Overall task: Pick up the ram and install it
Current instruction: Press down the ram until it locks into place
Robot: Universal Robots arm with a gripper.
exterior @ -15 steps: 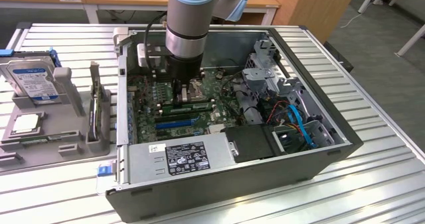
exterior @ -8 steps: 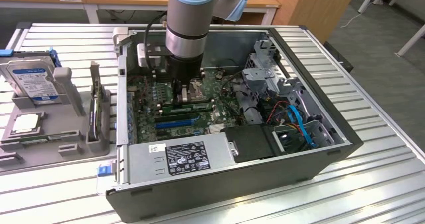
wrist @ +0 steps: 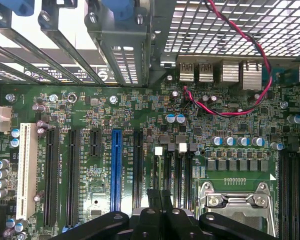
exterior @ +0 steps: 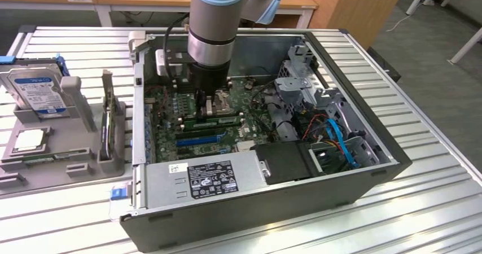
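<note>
Claw (wrist: 160, 196) sits shut over the slots (wrist: 176, 172) mid-frame, holding nothing seen, so it should push gently, straight down.

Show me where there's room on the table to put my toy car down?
Bare table lies on the exterior view's right of the computer case, and a strip in front of it. The gray tray with the hard drive crowds the left; the arm reaches into the case.

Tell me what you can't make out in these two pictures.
- Wrist view: whether the gripper holds anything; its own fingers block the gap.
- Wrist view: the processor socket, cut off by the picture's edge.
- Exterior view: the hard drive label's print, too small to read.
</note>
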